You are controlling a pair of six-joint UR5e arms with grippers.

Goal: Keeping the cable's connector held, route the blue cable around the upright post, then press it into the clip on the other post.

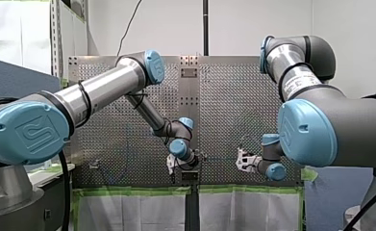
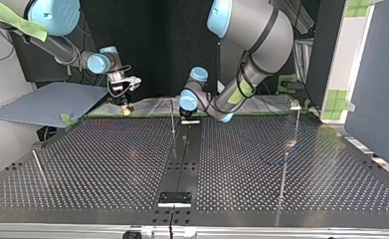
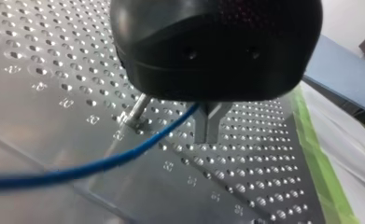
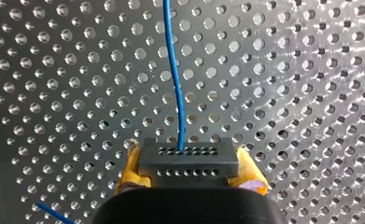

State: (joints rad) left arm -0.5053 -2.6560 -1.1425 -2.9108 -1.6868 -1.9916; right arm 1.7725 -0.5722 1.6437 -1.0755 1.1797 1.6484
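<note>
In the right wrist view my right gripper point(image 4: 189, 169) is shut with its yellow pads point(image 4: 129, 170) on a dark grey connector point(image 4: 188, 159). The blue cable point(image 4: 173, 70) leaves the connector and runs ahead over the perforated plate. In the left wrist view my left gripper point(image 3: 211, 127), black with metal fingers, is shut, and the blue cable point(image 3: 124, 156) runs out from between its fingers. That cable passes close beside the foot of a thin upright post point(image 3: 138, 112). In the front view my left gripper point(image 1: 172, 166) and my right gripper point(image 1: 241, 161) hang near the table's middle.
In the top view a thin post point(image 2: 172, 117) stands by my left gripper point(image 2: 189, 117). A taller post with a clip on top point(image 2: 295, 105) stands at the right, and another rod point(image 2: 38, 167) at the left. Green tape point(image 3: 311, 140) edges the plate.
</note>
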